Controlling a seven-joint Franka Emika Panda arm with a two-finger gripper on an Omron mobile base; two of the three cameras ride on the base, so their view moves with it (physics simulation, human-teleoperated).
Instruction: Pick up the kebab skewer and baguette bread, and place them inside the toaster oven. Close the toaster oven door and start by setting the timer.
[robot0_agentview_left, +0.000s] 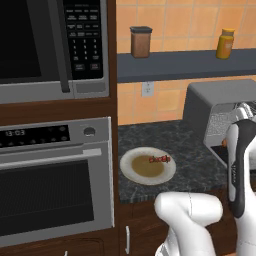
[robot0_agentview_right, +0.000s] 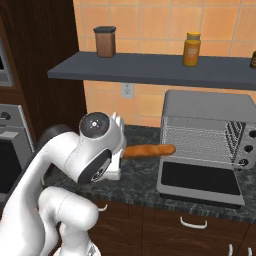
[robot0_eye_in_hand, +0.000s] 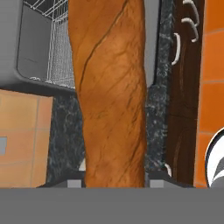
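- Now the pincer (robot0_eye_in_hand: 114, 181) is closed part-way on the baguette bread (robot0_agentview_right: 149, 150), its two dark tips pressed against either side of the loaf's near end in the hand view.
- Seen from the right base view, the baguette bread juts out level from the hand, well above the surface (robot0_agentview_right: 135, 182), with its far tip at the front left corner of the toaster oven (robot0_agentview_right: 210, 107).
- The toaster oven door (robot0_agentview_right: 199, 179) hangs open and lies flat in front of the box, dark glass facing up.
- Inside the open box the wire rack (robot0_agentview_right: 197, 142) is bare; in the hand view the loaf points along it towards that rack.
- The kebab skewer (robot0_agentview_left: 159, 159) lies on the white plate (robot0_agentview_left: 131, 172), on the plate's right part, left of the toaster oven and apart from it.
- The plate sits on the dark speckled surface, just right of the built-in oven (robot0_agentview_left: 55, 180), with the microwave (robot0_agentview_left: 52, 47) above that.
- On the grey shelf (robot0_agentview_right: 150, 70) over the surface stand a brown canister (robot0_agentview_right: 105, 41) and a yellow bottle (robot0_agentview_right: 191, 49), well apart from each other.
- A wall outlet (robot0_agentview_right: 127, 90) sits on the tiled wall under the shelf.
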